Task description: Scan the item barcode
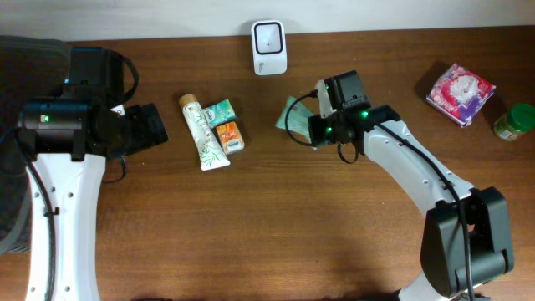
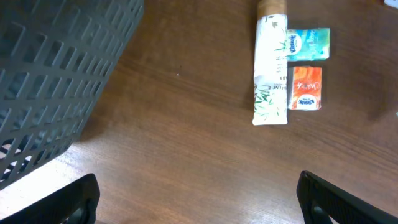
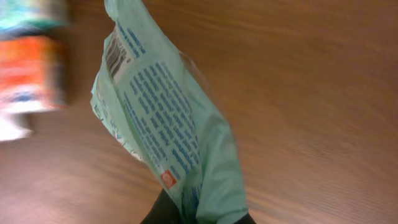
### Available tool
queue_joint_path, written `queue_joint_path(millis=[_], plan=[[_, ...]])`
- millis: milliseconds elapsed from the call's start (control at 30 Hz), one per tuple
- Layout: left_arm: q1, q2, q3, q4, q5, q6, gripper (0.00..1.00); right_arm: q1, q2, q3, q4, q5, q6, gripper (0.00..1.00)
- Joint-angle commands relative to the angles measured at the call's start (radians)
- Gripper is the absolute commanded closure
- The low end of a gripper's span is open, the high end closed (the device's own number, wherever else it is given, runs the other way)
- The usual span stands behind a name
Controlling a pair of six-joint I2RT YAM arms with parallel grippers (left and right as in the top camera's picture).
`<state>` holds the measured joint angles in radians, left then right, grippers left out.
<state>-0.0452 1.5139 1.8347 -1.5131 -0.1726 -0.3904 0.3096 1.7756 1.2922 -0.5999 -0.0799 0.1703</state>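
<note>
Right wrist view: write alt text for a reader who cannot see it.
A green packet, pinched at its bottom by the claw, stands above a table, barcode near its top. A blurred orange pack and teal pack lie at left.

All I get from here is the table (image 1: 276, 226): dark brown wood with its grain running side to side, taking up the background in all three views. The light is soft and even. At the far left of the left wrist view a dark grey lattice-walled basket (image 2: 56, 74), plastic I think, sits on the wood, with a pale glare beside it.
</note>
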Motion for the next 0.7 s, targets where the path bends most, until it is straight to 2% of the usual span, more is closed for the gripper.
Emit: queue_joint_path(millis=[0, 67, 167, 367, 433, 567, 600, 633, 667], plan=[[0.003, -0.012, 0.005, 0.000, -0.005, -0.013, 0.01, 0.005, -0.017, 0.010, -0.051, 0.363, 0.091, 0.96], [0.003, -0.012, 0.005, 0.001, -0.005, -0.013, 0.01, 0.006, -0.017, 0.009, -0.055, 0.341, 0.098, 0.96], [0.003, -0.012, 0.005, 0.001, -0.005, -0.013, 0.01, 0.025, 0.002, 0.008, -0.024, 0.097, 0.101, 0.96], [0.003, -0.012, 0.005, 0.001, -0.005, -0.013, 0.01, 0.071, 0.073, 0.008, 0.019, 0.054, 0.100, 0.96], [0.003, -0.012, 0.005, 0.000, -0.005, -0.013, 0.01, 0.071, 0.073, 0.008, 0.035, -0.027, 0.101, 0.96], [0.003, -0.012, 0.005, 0.000, -0.005, -0.013, 0.01, 0.071, 0.073, 0.008, 0.014, 0.011, 0.100, 0.96], [0.003, -0.012, 0.005, 0.001, -0.005, -0.013, 0.01, 0.071, 0.073, 0.008, 0.040, -0.074, 0.098, 0.96], [0.003, -0.012, 0.005, 0.001, -0.005, -0.013, 0.01, 0.071, 0.073, 0.008, 0.121, -0.234, 0.017, 0.96], [0.003, -0.012, 0.005, 0.000, -0.005, -0.013, 0.01, 0.071, 0.073, 0.008, 0.194, -0.257, 0.013, 0.96]])
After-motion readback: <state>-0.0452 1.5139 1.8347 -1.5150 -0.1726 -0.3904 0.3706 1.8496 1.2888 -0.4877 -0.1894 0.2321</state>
